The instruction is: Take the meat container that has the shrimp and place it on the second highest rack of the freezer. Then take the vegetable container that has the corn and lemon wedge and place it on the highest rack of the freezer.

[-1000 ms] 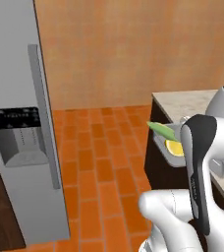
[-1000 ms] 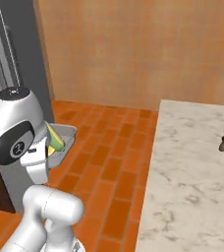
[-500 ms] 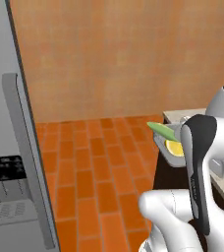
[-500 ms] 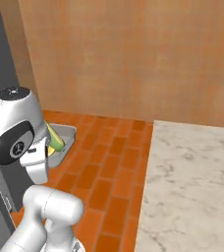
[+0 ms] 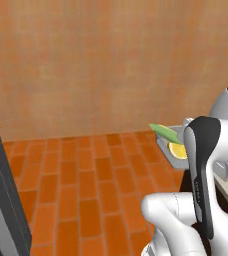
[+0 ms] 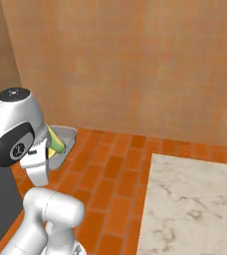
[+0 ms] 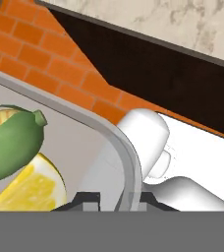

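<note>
Jaws clamped on the rim of the vegetable container [image 7: 109, 142], I carry corn [image 5: 165, 133] and lemon wedge [image 5: 177, 150] above brick floor; next, face the freezer [image 5: 1, 200] at near left, highest rack.

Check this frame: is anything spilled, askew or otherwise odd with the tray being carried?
Nothing spilled. The corn overhangs the grey tray at one end, but it is longer than the tray is wide. The lemon wedge lies inside beside it. The claw pinches the tray's rim, over the brick floor.
</note>
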### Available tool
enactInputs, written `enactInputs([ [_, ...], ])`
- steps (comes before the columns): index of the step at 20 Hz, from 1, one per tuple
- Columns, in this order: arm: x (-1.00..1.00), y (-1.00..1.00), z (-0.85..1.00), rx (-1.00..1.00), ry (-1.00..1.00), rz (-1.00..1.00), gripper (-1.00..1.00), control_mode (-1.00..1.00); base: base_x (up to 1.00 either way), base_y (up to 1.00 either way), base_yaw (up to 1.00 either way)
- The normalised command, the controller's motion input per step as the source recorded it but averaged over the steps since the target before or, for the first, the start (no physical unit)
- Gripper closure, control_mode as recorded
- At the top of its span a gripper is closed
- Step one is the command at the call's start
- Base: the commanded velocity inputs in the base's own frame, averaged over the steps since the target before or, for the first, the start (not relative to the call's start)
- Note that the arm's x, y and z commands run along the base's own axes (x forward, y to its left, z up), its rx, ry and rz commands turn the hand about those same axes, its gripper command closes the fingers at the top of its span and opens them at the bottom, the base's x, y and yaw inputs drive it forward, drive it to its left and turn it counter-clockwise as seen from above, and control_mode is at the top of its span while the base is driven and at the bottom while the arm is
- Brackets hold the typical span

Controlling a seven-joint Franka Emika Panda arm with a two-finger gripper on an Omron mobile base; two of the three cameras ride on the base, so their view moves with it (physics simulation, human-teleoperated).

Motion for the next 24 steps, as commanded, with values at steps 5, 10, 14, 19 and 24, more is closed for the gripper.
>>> enactInputs([
  [5, 0.00, 0.00, 0.00, 0.00, 0.00, 0.00, 1.00, 1.00, 1.00, 0.00, 0.19],
  [10, 0.00, 0.00, 0.00, 0.00, 0.00, 0.00, 1.00, 1.00, 0.97, 0.00, 0.50],
  [14, 0.00, 0.00, 0.00, 0.00, 0.00, 0.00, 1.00, 1.00, 0.61, 0.02, 0.75],
  [19, 0.00, 0.00, 0.00, 0.00, 0.00, 0.00, 1.00, 1.00, 0.43, 0.00, 0.87],
  [24, 0.00, 0.00, 0.00, 0.00, 0.00, 0.00, 1.00, 1.00, 0.57, 0.00, 0.87],
])
